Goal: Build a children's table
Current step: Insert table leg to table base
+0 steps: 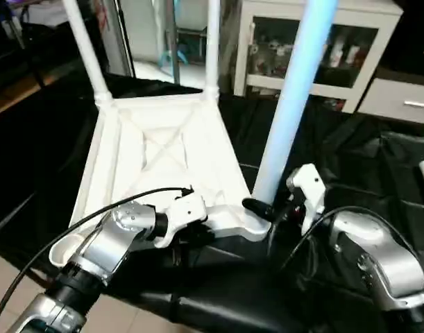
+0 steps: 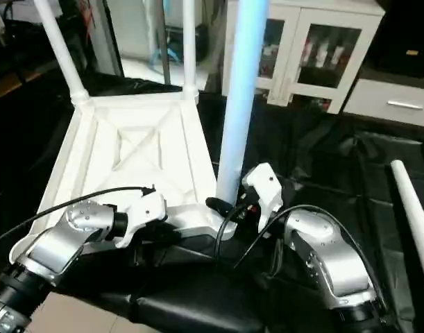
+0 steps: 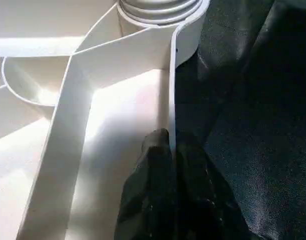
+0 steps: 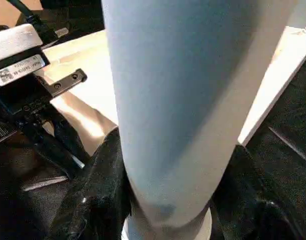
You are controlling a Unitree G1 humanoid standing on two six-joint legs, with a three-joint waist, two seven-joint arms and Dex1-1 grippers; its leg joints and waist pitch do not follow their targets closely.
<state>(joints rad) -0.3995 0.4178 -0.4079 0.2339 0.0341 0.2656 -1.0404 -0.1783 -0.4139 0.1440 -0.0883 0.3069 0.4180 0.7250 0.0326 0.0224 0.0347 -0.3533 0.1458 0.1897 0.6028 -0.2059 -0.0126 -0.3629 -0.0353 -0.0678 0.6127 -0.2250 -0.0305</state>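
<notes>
The white table top (image 1: 163, 149) lies upside down on the black cloth, its X-ribs facing up. Two white legs (image 1: 90, 48) (image 1: 212, 41) stand in the far corner sockets. A third leg (image 1: 291, 104) stands upright in the near right socket, and my right gripper (image 1: 266, 208) is shut around its lower end, one black finger (image 4: 100, 190) on each side. My left gripper (image 3: 170, 147) is shut on the top's near rim (image 3: 172, 90), close beside that socket. The near left socket (image 1: 66, 250) is empty. A fourth leg (image 2: 413, 215) lies on the cloth at the right.
The black-draped work table (image 1: 350, 173) carries everything; its near edge runs just below my forearms, with tiled floor (image 1: 128, 319) beneath. A white glass-door cabinet (image 1: 323, 48) stands behind, and dark metal stand poles (image 1: 171, 35) rise at the back.
</notes>
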